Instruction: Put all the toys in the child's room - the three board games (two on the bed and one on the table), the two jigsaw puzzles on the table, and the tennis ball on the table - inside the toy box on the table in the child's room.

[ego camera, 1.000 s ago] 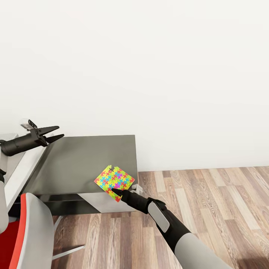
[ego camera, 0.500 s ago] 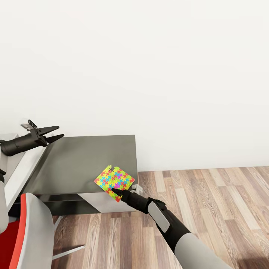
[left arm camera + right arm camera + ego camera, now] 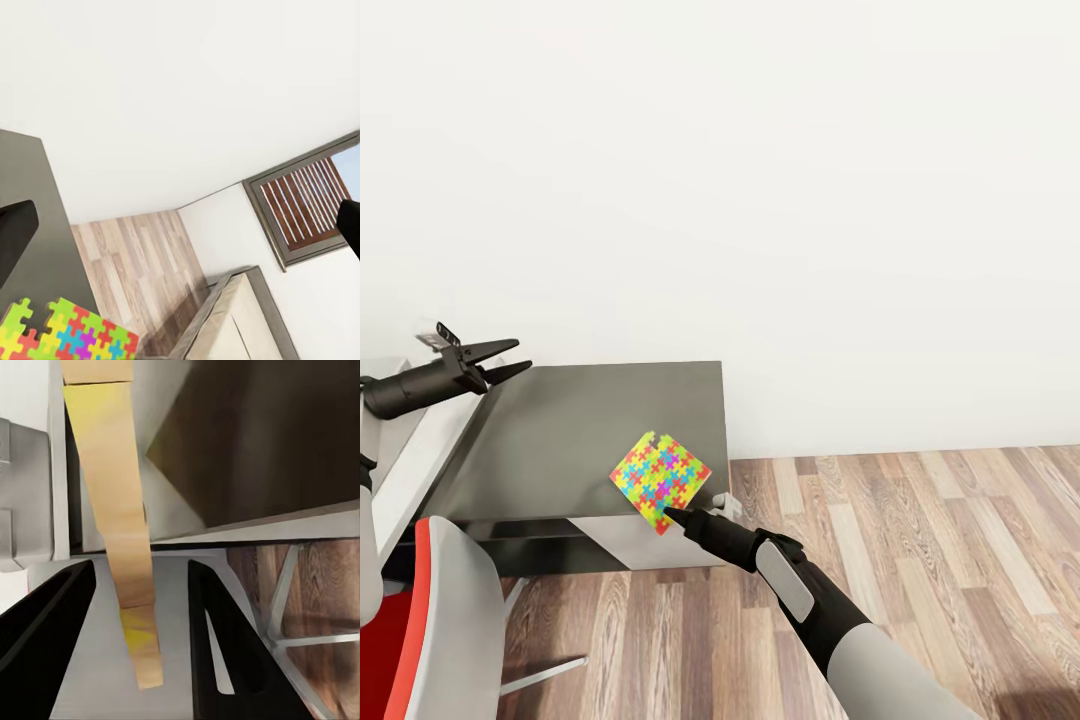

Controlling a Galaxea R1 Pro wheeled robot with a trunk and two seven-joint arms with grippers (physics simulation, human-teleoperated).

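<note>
Right gripper is open around the jigsaw puzzle, which I see tilted up at the worktop's front right corner; left gripper hangs apart over its left edge.

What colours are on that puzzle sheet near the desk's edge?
The jigsaw puzzle is a mix of yellow, green, blue, pink and orange interlocking pieces, clearest in the head view.
</note>
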